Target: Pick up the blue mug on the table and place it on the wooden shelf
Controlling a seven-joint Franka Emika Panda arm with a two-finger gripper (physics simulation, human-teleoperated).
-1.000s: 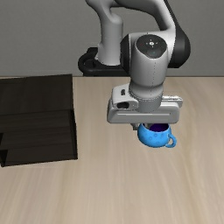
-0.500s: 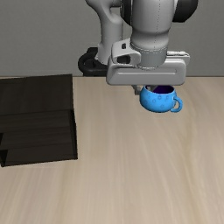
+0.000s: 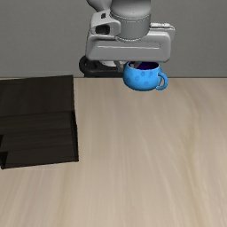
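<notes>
Blue mug [image 3: 144, 78] hangs pinched in my tool [image 3: 142, 64], up off the bench [image 3: 151, 168], handle toward the exterior view's right; I see the dark wooden shelf [image 3: 35, 120] well apart, left

We are losing the arm [image 3: 124, 7] above the fingers to the picture's top edge. The gripper [image 3: 142, 64] housing is covering the upper part of its fingers, which are clamping the blue mug [image 3: 142, 78] at its rim. Behind the fingers the robot base [image 3: 89, 64] is being partly hidden. Well off to their side, the dark shelf [image 3: 35, 120] is running off the exterior view's left edge.
</notes>
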